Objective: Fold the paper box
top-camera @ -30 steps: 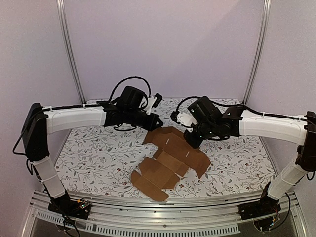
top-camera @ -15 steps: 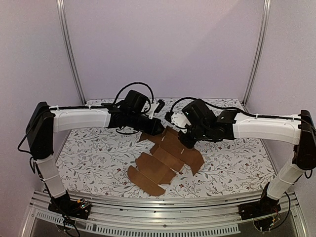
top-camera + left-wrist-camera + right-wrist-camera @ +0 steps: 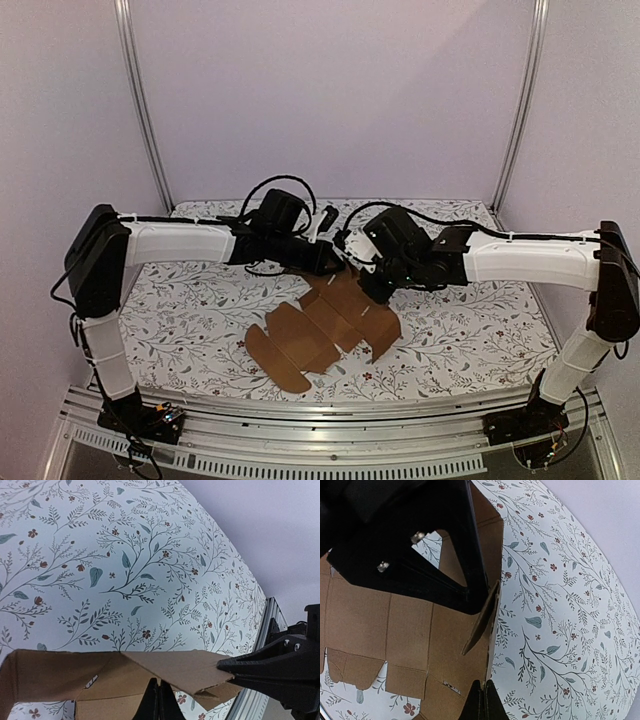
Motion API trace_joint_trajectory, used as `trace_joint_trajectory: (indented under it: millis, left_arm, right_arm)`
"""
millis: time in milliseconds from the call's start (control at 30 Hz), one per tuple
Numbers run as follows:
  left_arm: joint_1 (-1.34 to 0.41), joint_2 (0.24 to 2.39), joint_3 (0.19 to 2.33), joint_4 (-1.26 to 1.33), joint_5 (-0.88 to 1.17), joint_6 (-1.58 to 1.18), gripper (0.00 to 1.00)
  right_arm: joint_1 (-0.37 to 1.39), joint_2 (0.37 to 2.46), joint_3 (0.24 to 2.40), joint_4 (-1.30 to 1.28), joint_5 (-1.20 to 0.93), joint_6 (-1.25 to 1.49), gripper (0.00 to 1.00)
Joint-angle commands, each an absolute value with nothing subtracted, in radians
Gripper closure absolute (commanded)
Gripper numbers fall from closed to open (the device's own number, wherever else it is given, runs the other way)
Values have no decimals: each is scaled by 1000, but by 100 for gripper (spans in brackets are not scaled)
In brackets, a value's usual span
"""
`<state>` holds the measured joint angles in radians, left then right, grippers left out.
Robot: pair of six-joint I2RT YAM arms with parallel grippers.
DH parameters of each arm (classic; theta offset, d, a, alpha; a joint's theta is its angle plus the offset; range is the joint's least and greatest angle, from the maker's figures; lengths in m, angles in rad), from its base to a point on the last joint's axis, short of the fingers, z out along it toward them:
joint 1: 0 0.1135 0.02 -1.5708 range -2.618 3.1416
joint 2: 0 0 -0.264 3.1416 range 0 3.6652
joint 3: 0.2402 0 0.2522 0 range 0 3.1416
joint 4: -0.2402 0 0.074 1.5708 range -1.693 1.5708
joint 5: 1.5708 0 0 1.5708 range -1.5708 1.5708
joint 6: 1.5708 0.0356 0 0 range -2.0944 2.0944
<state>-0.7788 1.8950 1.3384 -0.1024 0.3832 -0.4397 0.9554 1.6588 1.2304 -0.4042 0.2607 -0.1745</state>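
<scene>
The paper box [image 3: 320, 330] is a flat brown die-cut sheet with flaps and notches, lying mid-table with its far end raised. My left gripper [image 3: 340, 265] is shut, its tips meeting on the edge of a lifted flap [image 3: 190, 667]. My right gripper [image 3: 370, 290] is shut too, and the sheet's right edge [image 3: 492, 645] runs down into its tips [image 3: 483, 684]. The two grippers sit close together at the sheet's far end. In the left wrist view the right gripper [image 3: 220, 667] pinches the flap's corner. In the right wrist view the left gripper [image 3: 484, 610] hides the sheet's top.
A floral-patterned cloth [image 3: 190, 310] covers the table. A metal rail [image 3: 330, 410] runs along the near edge, and two upright posts [image 3: 145, 110] stand at the back corners in front of the purple walls.
Both shut grippers have moved closer together, dragging the sheet left. Its far end now stands lower and more bunched.
</scene>
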Motion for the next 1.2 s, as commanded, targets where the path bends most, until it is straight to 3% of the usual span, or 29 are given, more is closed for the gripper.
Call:
trace_joint_trajectory:
  millis: [0, 767, 1167]
  left_arm:
    - [-785, 1929, 1335, -17, 438, -490, 100]
    - [-770, 1819, 1260, -330, 39, -334, 100]
    - [-788, 1902, 1236, -339, 12, -345, 100]
  right_arm:
    - [973, 1679, 1227, -364, 239, -148, 100]
    - [948, 1663, 1197, -461, 307, -20, 100]
    - [942, 1683, 1186, -464, 311, 53, 100]
